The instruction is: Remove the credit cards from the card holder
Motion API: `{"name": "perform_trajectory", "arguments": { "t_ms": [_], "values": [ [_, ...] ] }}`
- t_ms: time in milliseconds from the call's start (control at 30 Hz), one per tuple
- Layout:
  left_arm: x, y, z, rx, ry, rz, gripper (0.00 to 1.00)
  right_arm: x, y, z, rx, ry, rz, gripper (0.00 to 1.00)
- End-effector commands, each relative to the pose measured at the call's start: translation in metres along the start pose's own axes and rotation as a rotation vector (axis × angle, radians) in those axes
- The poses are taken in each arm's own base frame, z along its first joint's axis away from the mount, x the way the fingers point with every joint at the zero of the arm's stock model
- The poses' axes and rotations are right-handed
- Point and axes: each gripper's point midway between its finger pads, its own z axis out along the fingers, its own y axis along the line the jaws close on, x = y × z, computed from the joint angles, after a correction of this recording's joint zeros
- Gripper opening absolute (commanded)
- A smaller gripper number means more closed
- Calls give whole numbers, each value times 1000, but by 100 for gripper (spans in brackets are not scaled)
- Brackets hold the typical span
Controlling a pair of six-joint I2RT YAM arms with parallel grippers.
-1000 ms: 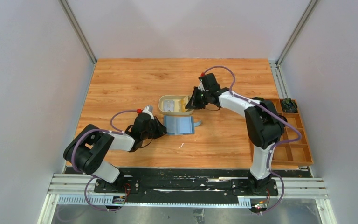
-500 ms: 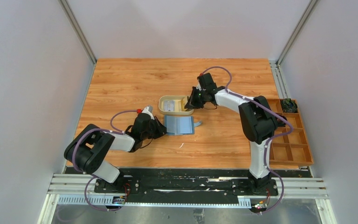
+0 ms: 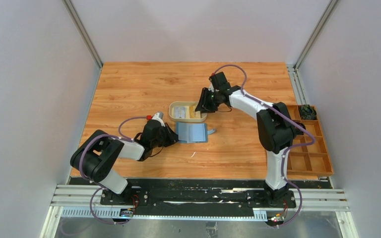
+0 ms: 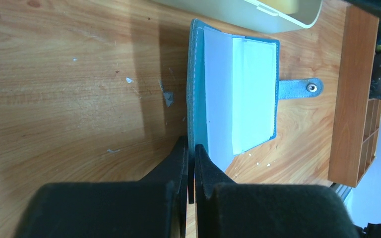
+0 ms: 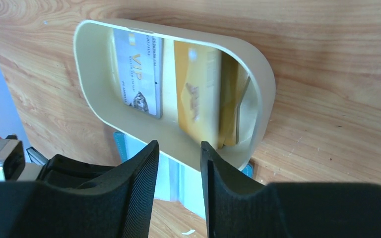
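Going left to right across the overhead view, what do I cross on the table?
From the left: left gripper → card holder → wooden box. The tray and right gripper overlap the card holder's span, so I leave them out.

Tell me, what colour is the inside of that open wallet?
Pale blue, within a teal cover; the wallet shows best in the left wrist view.

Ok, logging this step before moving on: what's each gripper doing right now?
Left gripper: shut on the card holder, at its edge.
Right gripper: open, empty, by the tan tray.
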Motion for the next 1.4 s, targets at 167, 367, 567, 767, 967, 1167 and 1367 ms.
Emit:
{"name": "perform_trajectory", "arguments": {
  "t_ms": [167,367,567,767,967,1167,1367],
  "values": [
    [88,105,-41,-396,302,2,0,-29,17,-57,96,-90,-172,51],
    [89,95,-41,-371,296,-11,0,-2,50,-65,103,-103,-397,61],
    [91,90,-38,-361,305,-22,0,55,78,-33,87,-19,-519,64],
    [89,82,-40,-334,294,-38,0,87,86,-6,89,27,-538,64],
    [88,79,-41,-322,289,-49,0,95,73,13,137,35,-537,64],
    [88,77,-41,-318,291,-52,0,104,59,23,165,58,-535,64],
    [89,77,-40,-317,294,-54,0,113,43,38,199,86,-544,64]
  ]
}}
